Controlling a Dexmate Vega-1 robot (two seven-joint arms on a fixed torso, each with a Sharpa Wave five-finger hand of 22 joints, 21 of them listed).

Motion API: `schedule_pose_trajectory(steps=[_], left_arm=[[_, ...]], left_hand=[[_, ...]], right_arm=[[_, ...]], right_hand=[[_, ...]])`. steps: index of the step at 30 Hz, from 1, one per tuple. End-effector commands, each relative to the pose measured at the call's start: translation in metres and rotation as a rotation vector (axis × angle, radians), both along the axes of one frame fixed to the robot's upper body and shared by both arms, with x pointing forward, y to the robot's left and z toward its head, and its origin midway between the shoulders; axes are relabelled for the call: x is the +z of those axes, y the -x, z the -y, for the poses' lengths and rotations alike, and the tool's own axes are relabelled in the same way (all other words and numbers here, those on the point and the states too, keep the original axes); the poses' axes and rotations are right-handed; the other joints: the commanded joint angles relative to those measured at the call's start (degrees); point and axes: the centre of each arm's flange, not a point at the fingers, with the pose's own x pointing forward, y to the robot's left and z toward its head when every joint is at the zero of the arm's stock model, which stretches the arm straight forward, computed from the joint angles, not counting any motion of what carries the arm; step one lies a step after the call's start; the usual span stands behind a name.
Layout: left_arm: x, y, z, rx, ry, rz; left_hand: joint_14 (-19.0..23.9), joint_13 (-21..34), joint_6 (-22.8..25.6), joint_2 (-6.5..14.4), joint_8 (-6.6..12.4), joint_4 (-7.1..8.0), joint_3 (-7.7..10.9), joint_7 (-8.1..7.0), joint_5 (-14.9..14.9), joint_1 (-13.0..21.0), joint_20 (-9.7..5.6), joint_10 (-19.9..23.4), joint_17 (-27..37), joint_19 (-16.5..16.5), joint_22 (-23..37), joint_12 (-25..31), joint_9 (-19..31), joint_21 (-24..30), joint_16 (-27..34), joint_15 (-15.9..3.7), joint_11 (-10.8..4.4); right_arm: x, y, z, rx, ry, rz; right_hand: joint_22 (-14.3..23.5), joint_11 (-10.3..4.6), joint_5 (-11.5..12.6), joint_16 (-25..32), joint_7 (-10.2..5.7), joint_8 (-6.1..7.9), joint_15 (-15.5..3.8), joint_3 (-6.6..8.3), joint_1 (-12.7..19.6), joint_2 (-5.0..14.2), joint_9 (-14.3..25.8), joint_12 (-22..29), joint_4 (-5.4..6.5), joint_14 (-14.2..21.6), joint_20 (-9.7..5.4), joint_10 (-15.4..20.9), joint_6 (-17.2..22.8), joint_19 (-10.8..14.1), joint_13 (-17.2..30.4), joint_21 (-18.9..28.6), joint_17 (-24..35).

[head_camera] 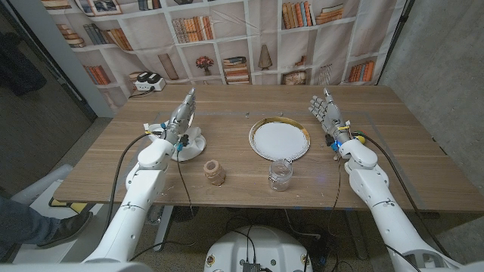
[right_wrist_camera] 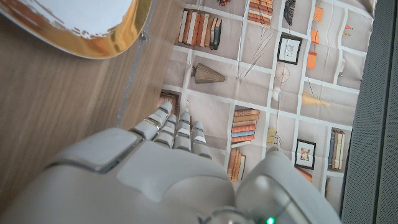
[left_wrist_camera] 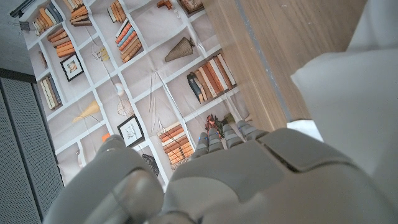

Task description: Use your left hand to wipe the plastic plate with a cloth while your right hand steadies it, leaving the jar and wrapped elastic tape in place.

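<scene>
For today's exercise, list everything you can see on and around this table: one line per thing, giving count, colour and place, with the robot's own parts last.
plate: one, white with gold rim, table centre
cloth: one, white, beside the left hand
wrapped tape: one, tan, near front edge, left of the jar
jar: one, clear, front edge, in front of the plate
white box: one, far left corner of the table
table: one, wooden
left hand: one, grey, fingers apart, by the cloth
right hand: one, grey, fingers apart, right of the plate

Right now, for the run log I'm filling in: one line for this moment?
left hand open beside cloth | right hand open, off plate | jar, tape untouched | wiping not begun
</scene>
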Motion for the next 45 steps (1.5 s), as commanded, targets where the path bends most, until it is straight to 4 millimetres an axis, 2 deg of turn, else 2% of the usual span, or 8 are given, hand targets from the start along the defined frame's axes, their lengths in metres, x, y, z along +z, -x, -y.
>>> schedule_pose_trajectory(steps=[1,13,19,22,25,45], left_arm=[[0.001,0.024,-0.021,0.082,-0.057,0.034],[-0.004,0.041,-0.027,0.146,-0.080,0.052],[-0.009,0.058,-0.035,0.285,-0.129,0.053],[-0.011,0.060,-0.038,0.315,-0.145,0.051],[-0.013,0.059,-0.039,0.316,-0.149,0.048],[-0.008,0.074,-0.043,0.557,-0.323,0.054]], left_hand=[[0.50,0.12,0.44,0.14,0.39,-0.21,0.52,0.08,0.05,0.90,-1.08,0.27,0.13,0.14,0.21,0.46,0.32,0.39,0.60,0.00,0.00],[1.16,0.13,1.28,0.92,0.46,-1.07,1.13,-0.11,-0.13,2.70,-1.00,1.11,0.11,0.29,0.23,0.51,0.34,0.36,0.54,0.19,-0.01],[1.71,0.14,1.66,1.23,0.47,-1.52,1.40,-0.11,-0.28,3.59,-1.00,1.47,0.10,0.27,0.24,0.51,0.35,0.32,0.59,0.12,-0.15],[2.13,0.15,2.25,1.40,0.60,-1.90,1.59,-0.16,-0.39,4.30,-0.94,2.15,0.10,0.31,0.24,0.66,0.35,0.31,0.63,-0.07,-0.20],[3.54,0.17,3.78,1.76,0.90,-2.74,1.98,-0.11,-0.72,5.90,-0.83,3.54,0.09,1.69,0.27,0.90,0.38,0.74,0.81,-0.07,-0.16],[5.77,0.20,6.41,2.30,1.19,-4.66,2.76,-0.71,-1.46,9.41,-0.78,6.17,0.07,2.33,0.32,1.15,0.43,0.70,0.84,-0.70,-1.02]], right_arm=[[0.001,0.014,-0.017,0.027,-0.071,0.100],[0.001,0.015,-0.024,0.022,-0.036,0.073],[0.002,0.011,-0.024,0.015,-0.034,0.077],[0.002,0.010,-0.026,0.008,-0.048,0.084],[0.002,0.008,-0.027,0.010,-0.039,0.077],[0.002,0.005,-0.034,0.020,-0.007,0.061]], right_hand=[[0.18,-0.61,0.07,0.59,-0.61,0.89,-0.60,0.06,1.14,0.16,0.09,1.03,-0.74,2.14,-0.45,2.73,2.45,1.96,0.20,0.64,0.21],[0.19,-0.54,0.05,0.54,-0.94,0.82,-0.74,0.17,1.55,0.47,0.10,1.14,-1.02,2.86,-0.72,3.57,3.02,2.54,0.20,0.66,0.22],[0.20,-0.44,0.02,0.42,-0.93,0.73,-0.68,0.18,1.66,0.55,0.10,1.06,-1.11,2.83,-0.64,3.58,3.05,2.51,0.20,0.57,0.23],[0.21,-0.47,0.00,0.53,-1.03,0.82,-0.83,0.22,1.79,0.69,0.11,1.20,-1.21,3.39,-0.61,4.14,3.54,2.72,0.21,0.58,0.24],[0.21,-0.77,-0.01,0.57,-1.15,0.92,-0.86,0.29,1.99,0.84,0.11,1.36,-1.33,3.81,-0.64,4.75,4.05,2.97,0.21,0.61,0.23],[0.22,-0.64,-0.10,0.32,-1.32,0.70,-0.84,0.30,2.34,0.99,0.11,1.19,-1.64,3.98,-0.56,4.96,4.30,3.17,0.22,0.48,0.24]])
